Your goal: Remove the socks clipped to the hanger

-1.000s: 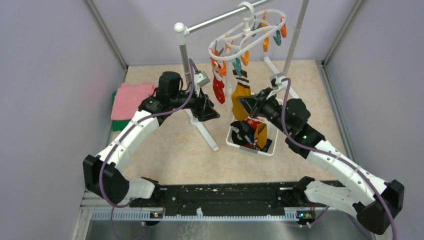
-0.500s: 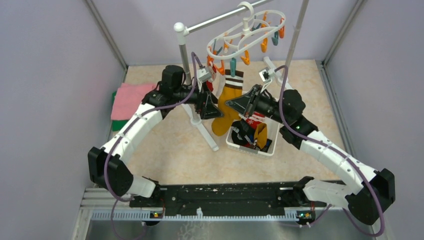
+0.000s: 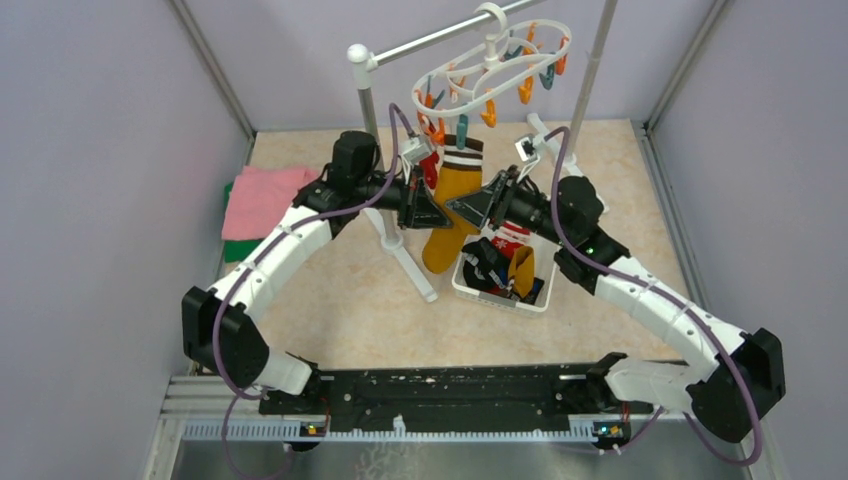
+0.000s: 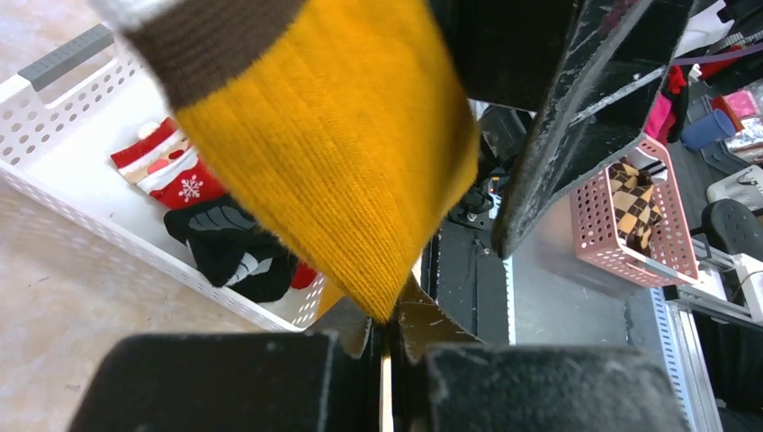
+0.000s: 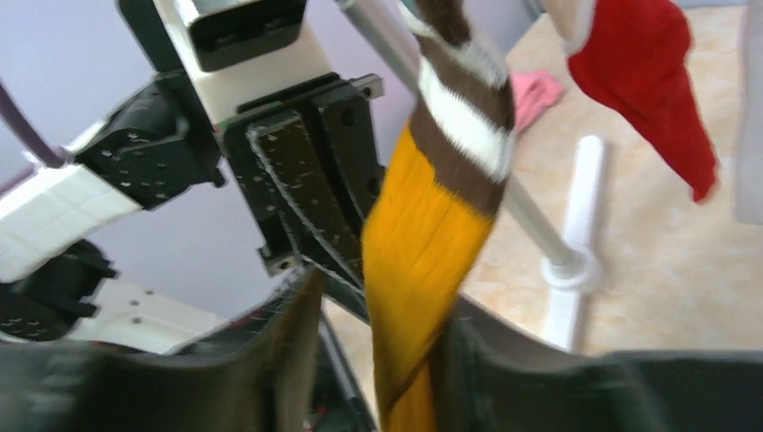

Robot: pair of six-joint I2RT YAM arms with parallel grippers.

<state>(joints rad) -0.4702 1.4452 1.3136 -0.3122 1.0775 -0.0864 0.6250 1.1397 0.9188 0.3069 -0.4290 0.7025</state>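
The white hanger (image 3: pixel 500 62) with orange and teal clips hangs from the rack's bar. A mustard-yellow sock (image 3: pixel 450 215) with a brown-and-white cuff dangles from a teal clip. My left gripper (image 3: pixel 440 218) is at its left side. In the left wrist view this gripper (image 4: pixel 393 328) is shut, pinching the lower edge of the mustard sock (image 4: pixel 333 144). My right gripper (image 3: pixel 462 207) faces it from the right. Its jaws (image 5: pixel 387 333) stand open around the sock (image 5: pixel 423 261), which rests against one finger. A red sock (image 5: pixel 657 81) hangs clipped behind.
A white basket (image 3: pixel 470 285) under the hanger holds several socks (image 3: pixel 505 262). The grey-and-white pole rack (image 3: pixel 372 110) stands between the arms, its foot running toward the front. Folded pink and green cloths (image 3: pixel 262 195) lie at the left.
The right gripper, earlier shut on the mustard sock, has opened. The left gripper moved right to the sock and shut on its edge. The sock now hangs straight down.
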